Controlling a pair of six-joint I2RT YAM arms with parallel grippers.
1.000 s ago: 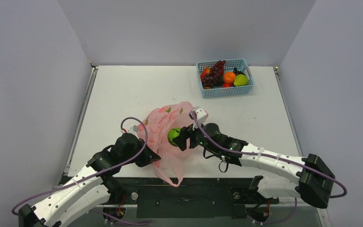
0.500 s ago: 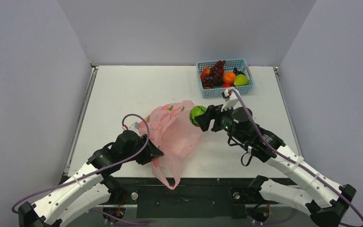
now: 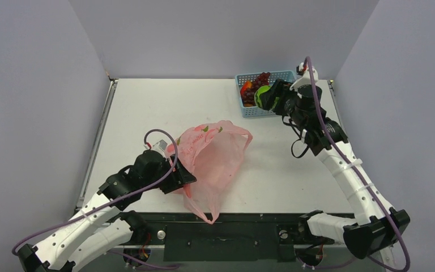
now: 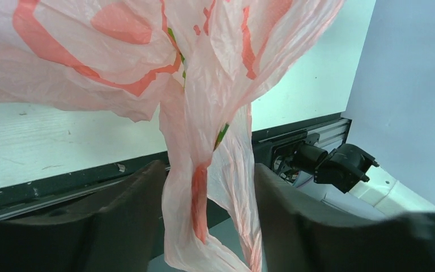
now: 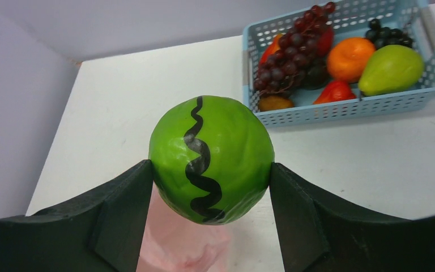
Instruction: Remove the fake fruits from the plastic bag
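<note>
The right pincer [image 3: 267, 97] is closed on a round green fruit [image 3: 265, 96] with a wavy black line painted on it. In the right wrist view the 2 dark fingers press the fruit [image 5: 211, 160] from its left and right sides, and it is held in the air, not resting on anything.

In the top view this fruit is in the upper right of the frame, over the left part of the light blue basket [image 3: 272, 109]. In the wrist view the basket [image 5: 340, 110] lies above and to the right of the fruit. So I judge that the drop place is ahead of the pincer and a little to its right. I cannot tell whether the fruit is already directly above the basket. The basket holds a grape bunch [image 5: 291, 59], a pear [image 5: 391, 69] and an orange fruit [image 5: 349, 58], so free room inside is small. The fruit is round, so it has no long axis to align.

The plastic bag [image 3: 218, 158] lies slack on the desk [image 3: 147, 113] in the middle of the frame, well apart from the right arm. The left pincer [image 3: 181, 180] is opening around a twisted strand of the bag [image 4: 204, 85] at its lower left side. I see no other fruit through the film, but the folds hide part of it.
</note>
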